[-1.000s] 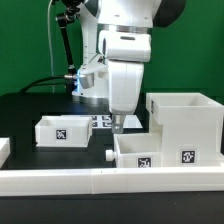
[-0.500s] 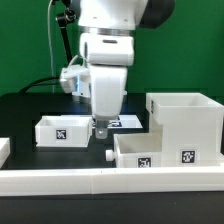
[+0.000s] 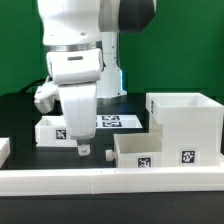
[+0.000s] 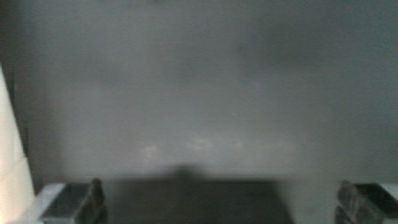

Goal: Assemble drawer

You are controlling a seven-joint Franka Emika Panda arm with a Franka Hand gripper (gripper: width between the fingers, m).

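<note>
The drawer's large cube-shaped casing (image 3: 186, 125) stands at the exterior view's right. One shallow tray (image 3: 140, 150) lies against its left side, with its knob (image 3: 108, 155) pointing to the exterior view's left. The other tray (image 3: 50, 131) lies at the left, partly hidden by my arm. My gripper (image 3: 82, 148) hangs low in front of this left tray, just above the table. In the wrist view the gripper (image 4: 219, 205) is open, with its fingers (image 4: 93, 200) wide apart over bare dark table and nothing between them. That view is blurred.
A long low white rail (image 3: 110, 181) runs along the front of the table. The marker board (image 3: 112, 122) lies behind the trays. A white edge (image 4: 9, 150) shows at the side of the wrist view. A small white part (image 3: 3, 149) sits at the far left.
My arm has swung to the exterior view's left, from above the marker board and the knobbed tray to in front of the left tray. The parts have not moved.
</note>
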